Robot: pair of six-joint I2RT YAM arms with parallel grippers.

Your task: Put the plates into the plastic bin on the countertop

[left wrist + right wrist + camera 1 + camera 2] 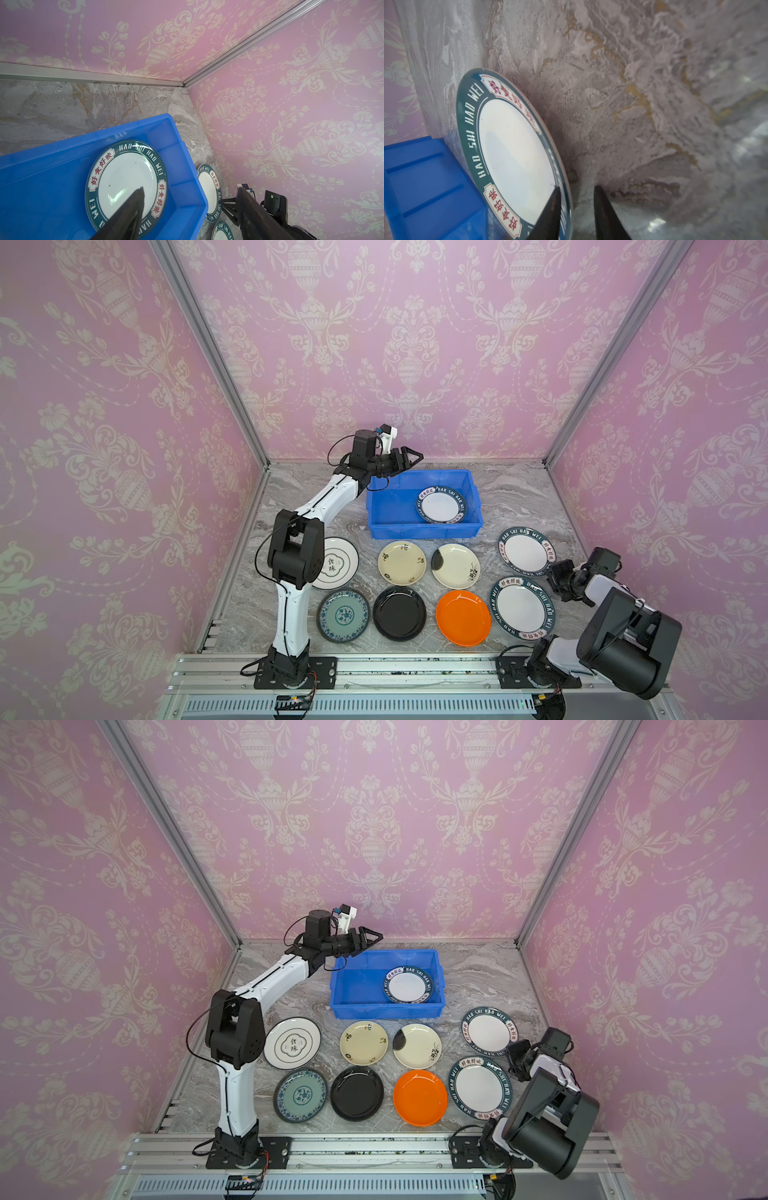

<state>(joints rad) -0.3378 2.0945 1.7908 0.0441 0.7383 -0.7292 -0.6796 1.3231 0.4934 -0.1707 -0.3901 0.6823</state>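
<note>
A white plate with a dark lettered rim (441,506) (124,176) lies in the blue plastic bin (424,533) (386,1013). My left gripper (409,459) (190,188) hangs open and empty above the bin's back left corner. On the countertop (519,497), right of the bin, lies a second lettered plate (524,551) (512,145). My right gripper (552,570) (577,188) straddles its right rim, one finger over the plate, the other outside with a gap. A third lettered plate (521,610) lies nearer the front.
In front of the bin lie a white plate with Chinese characters (343,564), two cream plates (402,562) (456,565), a teal-patterned plate (343,615), a black plate (399,613) and an orange plate (462,617). Pink walls enclose three sides.
</note>
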